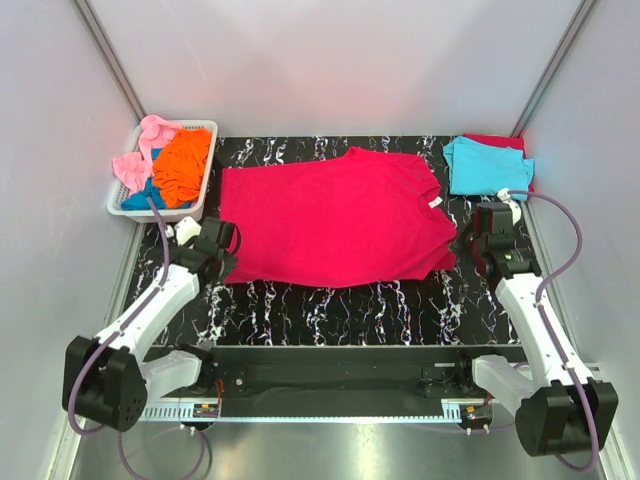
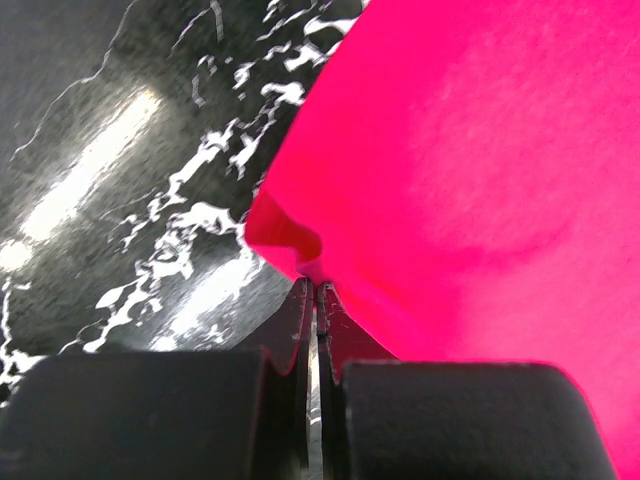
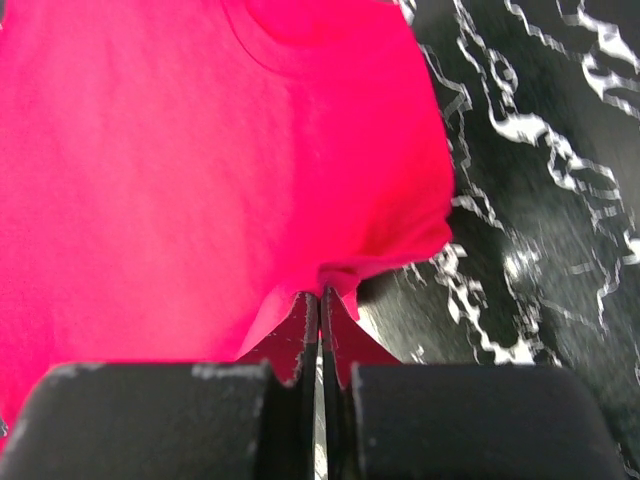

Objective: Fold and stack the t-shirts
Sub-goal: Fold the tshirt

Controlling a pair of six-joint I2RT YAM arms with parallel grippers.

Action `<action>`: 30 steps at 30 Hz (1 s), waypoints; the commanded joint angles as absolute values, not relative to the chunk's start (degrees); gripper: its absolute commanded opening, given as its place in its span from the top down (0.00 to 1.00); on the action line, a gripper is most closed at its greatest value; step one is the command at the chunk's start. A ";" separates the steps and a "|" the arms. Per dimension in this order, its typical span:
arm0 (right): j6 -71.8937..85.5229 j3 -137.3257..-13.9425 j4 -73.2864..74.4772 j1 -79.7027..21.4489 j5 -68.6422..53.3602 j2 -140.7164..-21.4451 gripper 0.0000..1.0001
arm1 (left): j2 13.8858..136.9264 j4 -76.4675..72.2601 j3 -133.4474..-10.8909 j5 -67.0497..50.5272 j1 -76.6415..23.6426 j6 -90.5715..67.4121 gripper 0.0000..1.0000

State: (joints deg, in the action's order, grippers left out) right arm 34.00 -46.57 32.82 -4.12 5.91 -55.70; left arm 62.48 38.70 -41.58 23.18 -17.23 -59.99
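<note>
Two pinches, jaws closed tight on cloth. Clamps with the left gripper (image 2: 316, 288) a hem corner of the large crimson-red cloth t-shirt (image 1: 335, 215); clamps with the right gripper (image 3: 320, 295) a sleeve edge. Lies flat between both grippers on the black white-veined tabletop (image 1: 350, 300). Just beyond the right gripper, a folded cyan t-shirt (image 1: 487, 165); beyond the left, a white slotted plastic basket (image 1: 195, 124).

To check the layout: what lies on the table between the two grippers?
The large red t-shirt, spread flat, seen in the top view; the left gripper and right gripper each pinch its edge.
</note>
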 commanded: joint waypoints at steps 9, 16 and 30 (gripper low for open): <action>31.03 -53.43 23.38 -4.22 7.03 -63.88 1.00 | 72.24 32.96 -52.28 25.93 -17.05 -59.15 1.00; 30.67 -55.90 20.92 -4.22 7.73 -68.55 1.00 | 76.11 32.87 -55.72 26.37 -15.30 -59.06 1.00; 30.15 -58.79 16.79 -3.87 7.91 -77.16 1.00 | 79.89 32.96 -56.07 28.30 -11.78 -58.19 1.00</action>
